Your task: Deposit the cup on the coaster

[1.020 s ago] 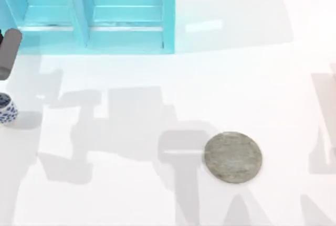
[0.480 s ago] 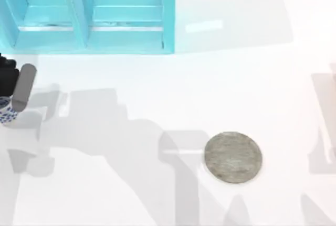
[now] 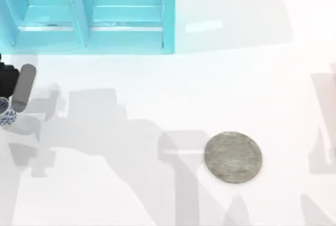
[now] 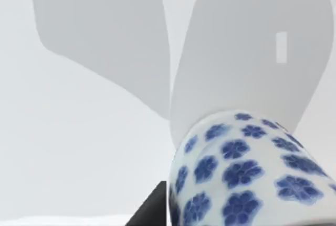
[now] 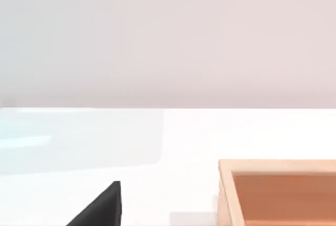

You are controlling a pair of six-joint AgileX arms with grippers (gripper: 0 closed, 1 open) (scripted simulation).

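- The white table (image 3: 220,79) is smooth and glossy, crossed by soft grey shadows. Loads of open room across the middle and the right side, nothing standing there.
- The turquoise shelf unit with open compartments (image 3: 89,13) sits along the far edge on the left half of the table. Flat painted panels, straight edges; from what I can see the compartments have nothing in them.
- The light wooden box with an orange-brown inside (image 5: 278,192) comes up in the right wrist view, square-edged and open-topped. I only see a corner, so can't say what's in it.
- The flat round grey stone-like coaster with a mottled surface (image 3: 233,157) lies towards the near right of the middle, nothing on it, clear table all round.
- The left gripper (image 3: 10,92) is right at the table's left edge, dark body with a grey rounded part, hanging over the cup. Can't tell whether its fingers are closed on the cup or just beside it.
- The small white cylindrical cup with blue flower pattern (image 3: 5,113) is at the far left edge too, well apart from the coaster. In the left wrist view the cup (image 4: 252,168) looks glossy and rounded, very close to the camera, with a dark finger (image 4: 152,210) just beside it.
- The right arm is parked off to the right.
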